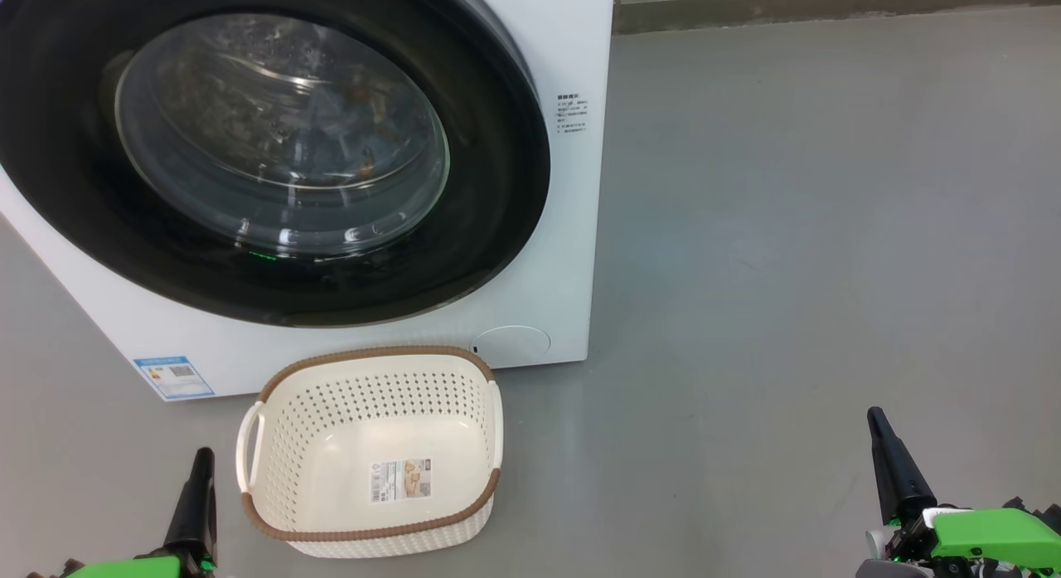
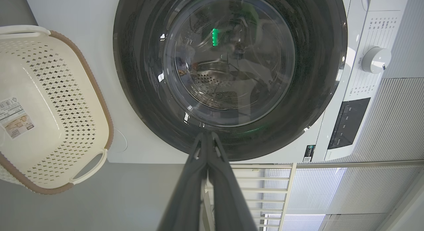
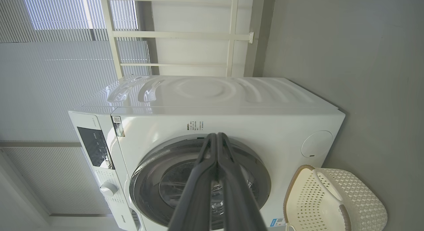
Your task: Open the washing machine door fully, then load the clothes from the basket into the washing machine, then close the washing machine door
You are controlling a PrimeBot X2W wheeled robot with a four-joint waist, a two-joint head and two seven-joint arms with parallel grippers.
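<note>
Head looks down; both wrists face washing machine [image 3: 265,125].

Closed door [image 2: 232,138] on the washing machine [image 2: 361,32], seen along the left gripper [image 2: 207,135].
Its fingers meet, tips over the black rim; the empty basket [image 2: 82,68] lies just beside, on grey floor [image 2: 116,198].

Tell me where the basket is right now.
In the head view the basket sits on the floor at lower centre-left, close in front of the washer, below its door and just right of the left end effector.
</note>
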